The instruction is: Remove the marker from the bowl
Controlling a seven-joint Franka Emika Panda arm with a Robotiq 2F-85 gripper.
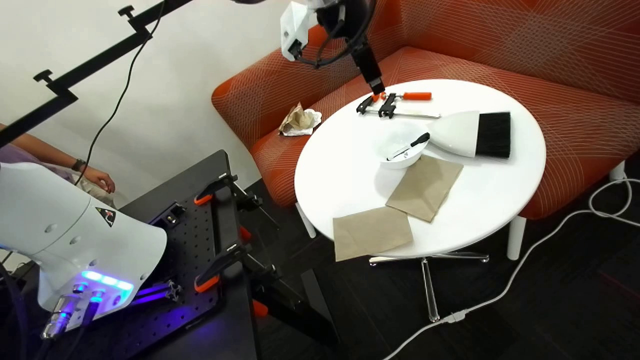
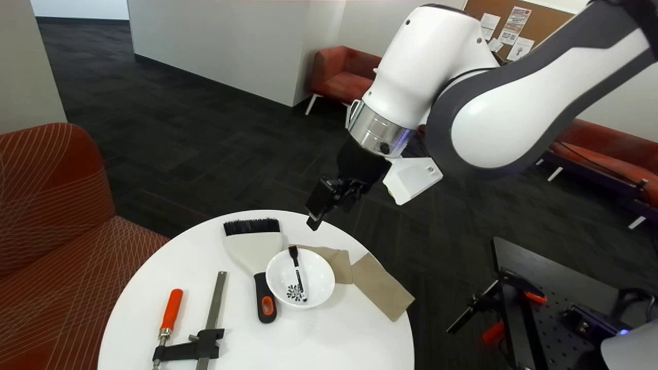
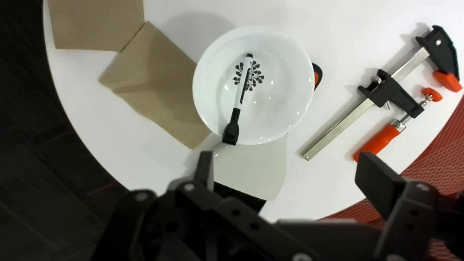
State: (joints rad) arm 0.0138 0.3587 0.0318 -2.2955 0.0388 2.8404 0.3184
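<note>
One marker (image 3: 239, 98), one white bowl (image 3: 290, 94), one brush (image 1: 469, 134) and one bar clamp (image 3: 393, 92) share one round table (image 1: 342, 180). With them lie two flat brown sheets (image 1: 427, 185), while two more clamps (image 1: 217, 185) sit at the edge of one black stand (image 1: 172, 182). One crumpled wad (image 1: 297, 122) shows as well, and one gripper (image 3: 287, 164) with two fingers (image 3: 205, 167).

The arm (image 2: 514, 123) is white, edged dark grey, with a silver ring (image 2: 378, 128); screws (image 3: 188, 187) stud the black hand (image 3: 285, 163); blue lights (image 1: 107, 280) glow on the white base (image 1: 125, 245).
</note>
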